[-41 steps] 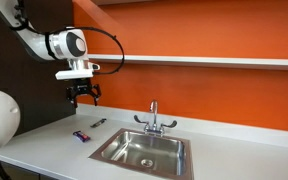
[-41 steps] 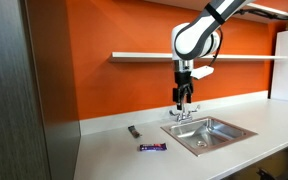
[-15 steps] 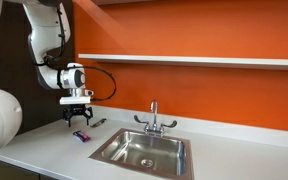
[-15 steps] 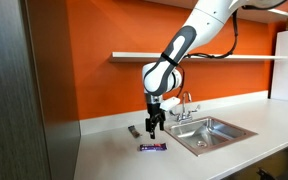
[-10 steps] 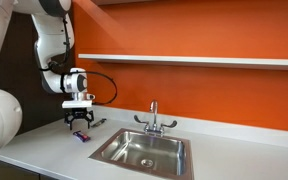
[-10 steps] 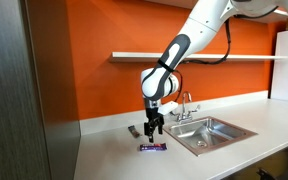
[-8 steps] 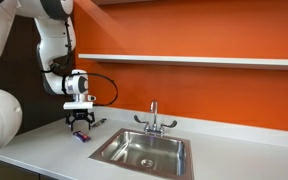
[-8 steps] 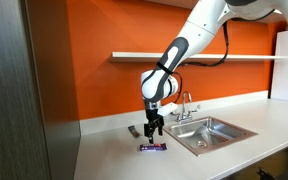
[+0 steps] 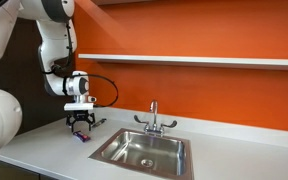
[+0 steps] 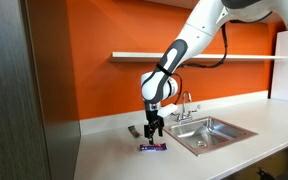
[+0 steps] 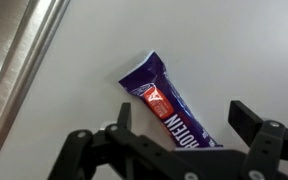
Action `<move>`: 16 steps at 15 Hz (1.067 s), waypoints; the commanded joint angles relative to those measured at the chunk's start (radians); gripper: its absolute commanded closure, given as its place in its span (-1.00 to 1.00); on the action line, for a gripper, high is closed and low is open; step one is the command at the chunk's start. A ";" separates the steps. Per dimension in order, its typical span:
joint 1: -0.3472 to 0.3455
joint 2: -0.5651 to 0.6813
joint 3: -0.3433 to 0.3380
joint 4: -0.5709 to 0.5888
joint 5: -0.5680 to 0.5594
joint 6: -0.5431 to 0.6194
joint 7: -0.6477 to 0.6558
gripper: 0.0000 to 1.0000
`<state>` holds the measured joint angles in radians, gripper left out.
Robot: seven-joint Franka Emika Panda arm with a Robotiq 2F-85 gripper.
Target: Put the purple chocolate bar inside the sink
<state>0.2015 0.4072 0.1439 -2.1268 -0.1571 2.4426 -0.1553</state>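
The purple chocolate bar (image 11: 167,105) lies flat on the white counter, with a red patch and white lettering on its wrapper. It also shows in both exterior views (image 9: 81,137) (image 10: 152,148). My gripper (image 11: 182,118) is open, its two fingers to either side of the bar's near end, just above it. In both exterior views the gripper (image 9: 81,125) (image 10: 155,130) points straight down over the bar. The steel sink (image 9: 144,151) (image 10: 213,132), with its chrome faucet (image 9: 154,119), lies beside the bar.
A slim dark bar (image 9: 98,123) (image 10: 133,131) lies on the counter behind the purple one. The orange wall and a shelf (image 9: 194,61) stand behind. A dark cabinet (image 10: 24,100) borders the counter's end. The sink's steel rim (image 11: 14,70) shows in the wrist view.
The gripper has come down from high above the counter and moved over the purple bar. In the last half second it sank slightly lower. The bar has not moved.
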 commanded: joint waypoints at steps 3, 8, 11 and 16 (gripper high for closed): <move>-0.006 0.000 0.006 0.002 -0.003 -0.003 0.002 -1.00; 0.003 0.004 0.001 0.001 -0.016 0.008 0.018 -1.00; 0.000 0.005 0.005 0.003 -0.011 0.009 0.007 -1.00; -0.007 0.010 0.015 0.004 -0.027 0.025 -0.054 -1.00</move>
<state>0.2041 0.4110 0.1465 -2.1269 -0.1610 2.4480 -0.1613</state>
